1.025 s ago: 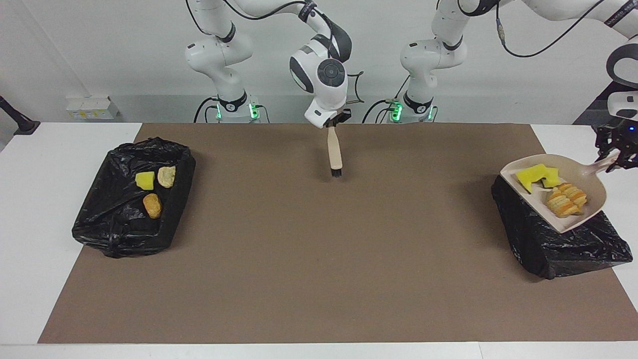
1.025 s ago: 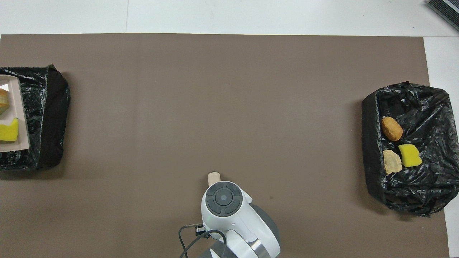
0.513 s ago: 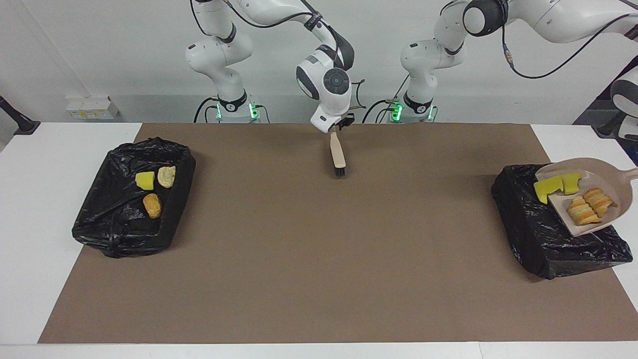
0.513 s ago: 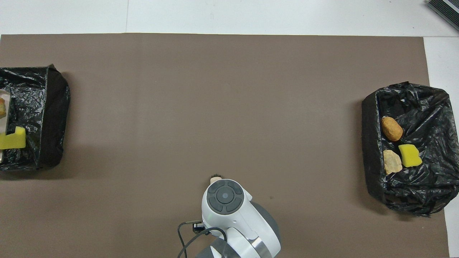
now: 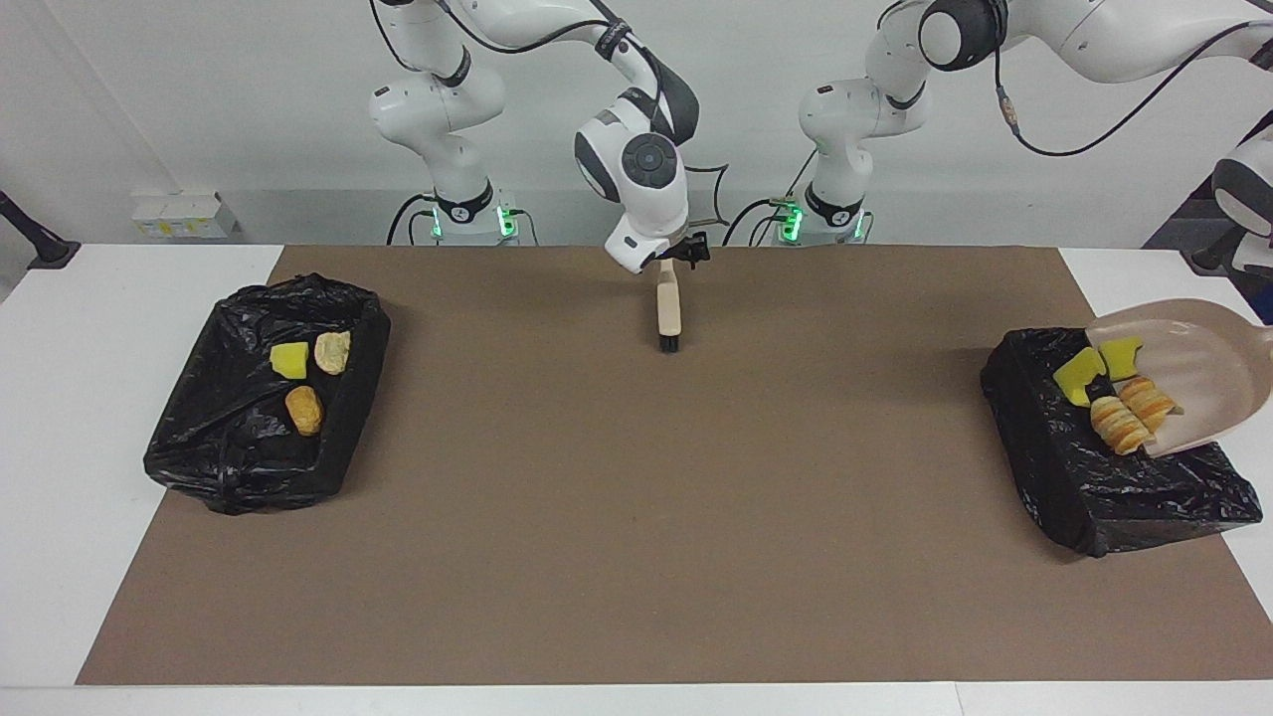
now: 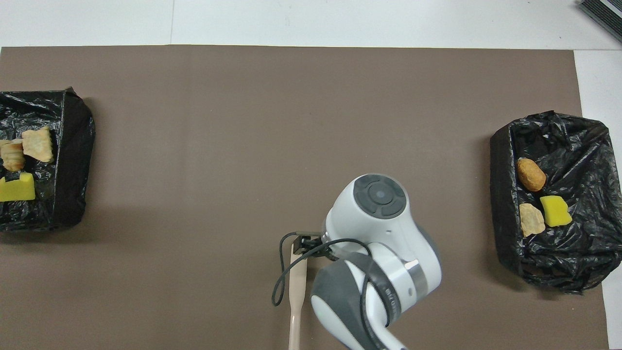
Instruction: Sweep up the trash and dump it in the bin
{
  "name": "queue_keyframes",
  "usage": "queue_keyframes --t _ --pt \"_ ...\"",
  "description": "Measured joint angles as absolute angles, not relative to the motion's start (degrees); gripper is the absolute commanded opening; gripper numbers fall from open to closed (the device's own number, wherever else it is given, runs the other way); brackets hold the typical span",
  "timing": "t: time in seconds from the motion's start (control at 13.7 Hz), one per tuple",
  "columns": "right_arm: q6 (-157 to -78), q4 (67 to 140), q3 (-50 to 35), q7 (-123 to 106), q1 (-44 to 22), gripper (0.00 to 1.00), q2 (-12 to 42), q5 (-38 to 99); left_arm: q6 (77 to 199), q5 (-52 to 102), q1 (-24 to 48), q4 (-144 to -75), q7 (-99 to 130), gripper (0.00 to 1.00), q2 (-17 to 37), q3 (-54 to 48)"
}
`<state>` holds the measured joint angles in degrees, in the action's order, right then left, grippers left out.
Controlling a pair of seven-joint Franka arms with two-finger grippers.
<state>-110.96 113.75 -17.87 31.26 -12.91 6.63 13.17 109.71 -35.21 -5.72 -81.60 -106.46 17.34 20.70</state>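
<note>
The beige dustpan (image 5: 1193,358) hangs steeply tilted over the black-lined bin (image 5: 1114,487) at the left arm's end. Its handle runs out of view, and so does my left gripper. Yellow trash chunks (image 5: 1079,376) and bread-like lumps (image 5: 1116,426) lie at the pan's lip, over the liner (image 6: 73,160). From overhead the lumps (image 6: 38,144) and a yellow chunk (image 6: 17,188) show inside that bin. My right gripper (image 5: 683,255) is open above the bristle end of the brush (image 5: 668,308), which lies flat on the mat (image 6: 297,287).
A second black-lined bin (image 5: 249,457) at the right arm's end holds a yellow chunk (image 5: 289,360), a tan lump (image 5: 332,352) and an orange lump (image 5: 304,409). The brown mat (image 5: 636,517) covers most of the white table.
The dustpan has tipped up steeper and its trash has slid down to the lip and into the bin. My right gripper has opened, and its wrist has swung aside from the brush.
</note>
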Motion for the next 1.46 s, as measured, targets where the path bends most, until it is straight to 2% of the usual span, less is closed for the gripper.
queue_keyframes --t 0.44,0.73,1.17,1.46 --pt "-104.7 105.8 -17.6 18.8 -0.3 1.0 6.6 4.5 108.5 -37.0 -5.7 -81.5 -106.7 0.0 13.6 20.7" --pt "-104.4 103.3 -17.0 9.7 6.9 1.0 6.6 0.2 108.3 -36.6 -5.6 -81.6 -106.7 0.0 13.3 16.2" --pt "-101.7 95.6 -7.0 7.1 5.3 1.0 6.4 0.0 102.0 -23.8 -5.5 -82.6 -96.4 0.0 13.1 7.9" --pt "-99.0 93.2 3.2 7.1 -0.3 1.0 5.9 0.0 100.5 -21.8 -5.3 -87.9 -70.2 0.0 12.4 -3.0"
